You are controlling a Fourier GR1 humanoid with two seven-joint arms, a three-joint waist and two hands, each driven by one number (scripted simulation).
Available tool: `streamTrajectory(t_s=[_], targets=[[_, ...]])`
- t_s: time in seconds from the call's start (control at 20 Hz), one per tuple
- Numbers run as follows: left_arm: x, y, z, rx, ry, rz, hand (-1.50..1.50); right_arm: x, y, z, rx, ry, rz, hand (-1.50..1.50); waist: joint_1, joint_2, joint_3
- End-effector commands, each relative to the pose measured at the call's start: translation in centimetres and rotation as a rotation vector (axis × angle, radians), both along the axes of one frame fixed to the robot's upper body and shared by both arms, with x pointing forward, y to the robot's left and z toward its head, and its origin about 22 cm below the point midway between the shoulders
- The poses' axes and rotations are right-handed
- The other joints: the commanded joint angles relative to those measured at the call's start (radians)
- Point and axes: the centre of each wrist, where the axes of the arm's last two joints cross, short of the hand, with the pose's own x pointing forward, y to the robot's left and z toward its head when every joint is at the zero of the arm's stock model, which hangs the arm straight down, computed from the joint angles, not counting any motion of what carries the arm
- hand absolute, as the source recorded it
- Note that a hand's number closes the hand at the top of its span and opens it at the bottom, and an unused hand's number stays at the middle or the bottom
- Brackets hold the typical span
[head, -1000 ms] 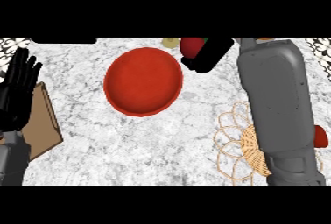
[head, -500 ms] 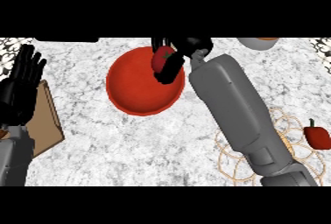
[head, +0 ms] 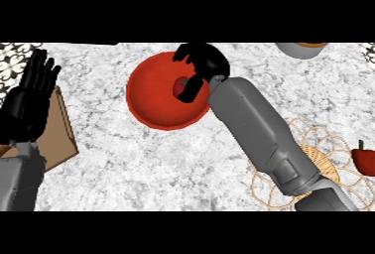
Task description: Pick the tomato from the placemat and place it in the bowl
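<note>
The red bowl [head: 157,106] sits at the counter's upper middle. My right hand [head: 204,62] hangs over its right half, fingers curled down round the dark red tomato [head: 179,86], which shows just inside the bowl's rim. Whether the tomato touches the bowl's floor I cannot tell. The woven beige placemat [head: 322,161] lies at the lower right, partly hidden by my right forearm. My left hand [head: 29,99] rests open at the left edge, fingers up, far from the bowl.
A brown board [head: 60,130] lies beside my left hand. A red vegetable with a green stem [head: 364,159] sits at the placemat's right edge. A grey vessel [head: 300,48] stands at the top right.
My right hand has carried the tomato from the top edge leftward and down over the bowl's inside. The left hand has stayed still.
</note>
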Motion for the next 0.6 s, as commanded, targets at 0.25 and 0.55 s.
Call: streamTrajectory(t_s=[0.25,0.55], targets=[[0.5,-0.2,-0.6,0.007,-0.013,-0.012,0.0,0.3,-1.5,-3.0,0.36,-0.076,-0.072,-1.5,0.005,0.007,0.001],[-0.3,0.8,-0.1,0.011,-0.013,0.042,0.0,1.6,-3.1,-1.8,0.526,-0.234,-0.216,-1.5,-0.024,-0.001,0.001]])
